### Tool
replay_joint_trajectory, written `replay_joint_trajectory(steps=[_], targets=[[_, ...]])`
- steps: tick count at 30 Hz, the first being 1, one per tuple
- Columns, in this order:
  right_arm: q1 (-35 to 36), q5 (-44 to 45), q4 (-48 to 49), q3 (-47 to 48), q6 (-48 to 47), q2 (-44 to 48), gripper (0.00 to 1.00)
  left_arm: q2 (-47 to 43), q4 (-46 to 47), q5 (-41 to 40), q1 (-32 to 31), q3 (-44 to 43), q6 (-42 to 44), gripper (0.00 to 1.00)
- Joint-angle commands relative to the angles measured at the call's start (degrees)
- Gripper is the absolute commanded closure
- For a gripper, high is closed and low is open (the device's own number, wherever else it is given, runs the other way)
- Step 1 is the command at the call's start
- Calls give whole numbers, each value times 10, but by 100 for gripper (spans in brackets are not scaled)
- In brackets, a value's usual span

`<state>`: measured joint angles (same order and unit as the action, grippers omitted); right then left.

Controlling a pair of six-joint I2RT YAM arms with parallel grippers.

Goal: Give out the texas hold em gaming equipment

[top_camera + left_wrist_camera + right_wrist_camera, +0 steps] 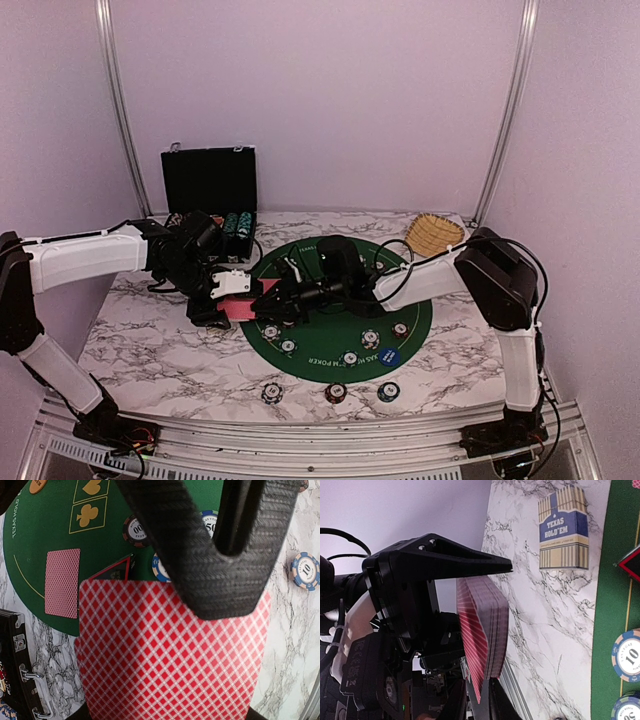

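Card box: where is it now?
In the right wrist view the card box lies upper right on the marble table, beside the green mat and near the triangle marker.

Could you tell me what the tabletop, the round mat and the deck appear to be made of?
Tabletop: marble or marble-look laminate, white with grey veins.
Mat: probably felt, matte green with printed markings.
Deck: likely coated card, red lattice-printed backs, thin stacked edges.
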<state>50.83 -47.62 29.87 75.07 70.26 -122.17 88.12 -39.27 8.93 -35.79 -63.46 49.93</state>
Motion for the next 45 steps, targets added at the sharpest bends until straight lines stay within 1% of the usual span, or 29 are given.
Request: replay_joint_trajectory(steps=[1,11,17,22,24,29,36,45], targets=[[4,-9,28,17,13,-2,85,-5,-3,3,0,0,-4,54],[7,-11,39,23,23,-12,86,-5,-3,0,0,0,-4,54],[9,-12,43,31,27,-23,90,-8,-3,0,0,0,-4,54],[9,-12,55,28,33,-23,99,-10,-4,-4,0,3,-4,55],[6,-13,54,24,32,-18,100,-11,-3,-6,0,4,-4,55],[-9,-15,61,-7,28,7,100,-9,-3,-11,0,4,-5,55],[-43,-22,79,-82,23,51,100,-11,-4,-16,1,5,-5,55],[-112,-39,59,-140,-11,104,100,-10,-6,-19,5,5,-4,55]])
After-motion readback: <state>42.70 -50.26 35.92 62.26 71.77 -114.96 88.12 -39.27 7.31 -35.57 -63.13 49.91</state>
